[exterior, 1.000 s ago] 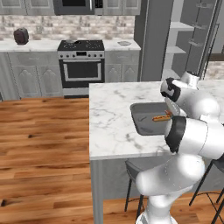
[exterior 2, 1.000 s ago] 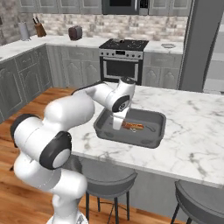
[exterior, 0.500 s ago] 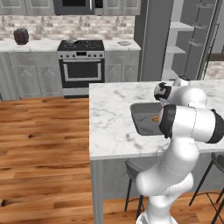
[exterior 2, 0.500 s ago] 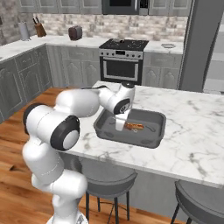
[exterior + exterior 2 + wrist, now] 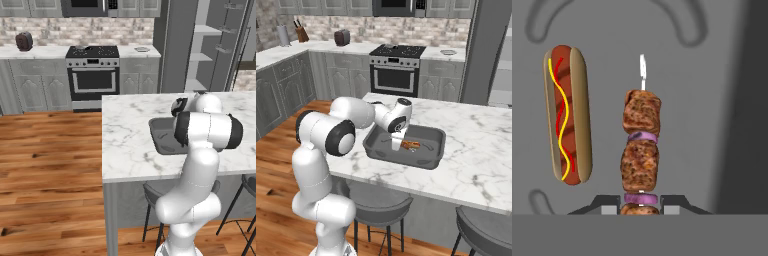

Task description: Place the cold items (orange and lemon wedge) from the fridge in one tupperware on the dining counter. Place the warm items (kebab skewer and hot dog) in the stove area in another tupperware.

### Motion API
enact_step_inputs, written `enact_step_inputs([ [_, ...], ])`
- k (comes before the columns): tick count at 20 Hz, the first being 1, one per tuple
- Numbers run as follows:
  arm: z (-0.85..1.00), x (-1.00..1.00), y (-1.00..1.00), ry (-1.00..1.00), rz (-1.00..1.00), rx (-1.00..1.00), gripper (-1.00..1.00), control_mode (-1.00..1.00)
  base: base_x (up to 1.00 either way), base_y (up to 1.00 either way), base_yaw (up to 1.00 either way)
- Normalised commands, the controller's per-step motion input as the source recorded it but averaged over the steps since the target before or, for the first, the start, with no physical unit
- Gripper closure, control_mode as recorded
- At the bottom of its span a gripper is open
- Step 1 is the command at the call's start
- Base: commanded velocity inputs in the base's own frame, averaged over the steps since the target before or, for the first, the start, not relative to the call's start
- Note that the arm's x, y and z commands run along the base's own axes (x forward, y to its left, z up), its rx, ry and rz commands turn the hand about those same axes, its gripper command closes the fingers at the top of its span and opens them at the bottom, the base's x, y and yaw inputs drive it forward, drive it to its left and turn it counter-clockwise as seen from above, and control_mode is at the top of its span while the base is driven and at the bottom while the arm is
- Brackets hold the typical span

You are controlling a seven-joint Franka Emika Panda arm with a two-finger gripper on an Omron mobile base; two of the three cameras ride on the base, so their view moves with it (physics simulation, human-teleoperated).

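- Brown meat chunks with purple onion rings between them make up the skewer (image 5: 641, 150); a thin white stick pokes out past the far chunk.
- It lies on the floor of the tray (image 5: 432, 138), just beside the hot dog (image 5: 567, 115) and roughly parallel to it, apart from it.
- Its near end sits between the fingers (image 5: 612, 202), which stand on either side of the last chunk; whether they press it or have let go, I cannot tell.
- The hot dog is a red-brown sausage in a tan bun with wavy yellow and red lines of sauce, lying flat in the tray.
- Step in hand, as I judge it: setting the skewer down in the tray, with both warm items now inside it.
- Next move likely calls for parting the fingers fully and lifting straight up off the tray, so the skewer is not dragged toward the hot dog.
- Around the tray is the white veined tabletop (image 5: 481, 150); the arm bends low over the tray's near side.
- Beyond the tray, at the back wall, stands the stove (image 5: 396, 70).
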Motion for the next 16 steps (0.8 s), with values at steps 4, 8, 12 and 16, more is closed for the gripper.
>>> enact_step_inputs([
  [4, -0.26, 0.49, -0.07, 0.00, 0.00, 0.00, 1.00, -1.00, 0.00, 0.00, 0.00],
  [8, -0.32, 0.36, -0.05, 0.00, 0.00, 0.00, 1.00, -1.00, 0.00, 0.00, 0.00],
  [12, -0.37, 0.28, -0.04, 0.00, 0.00, 0.00, 1.00, -1.00, 0.00, 0.00, 0.00],
  [16, -0.36, 0.24, -0.05, 0.00, 0.00, 0.00, 1.00, -1.00, 0.00, 0.00, 0.00],
])
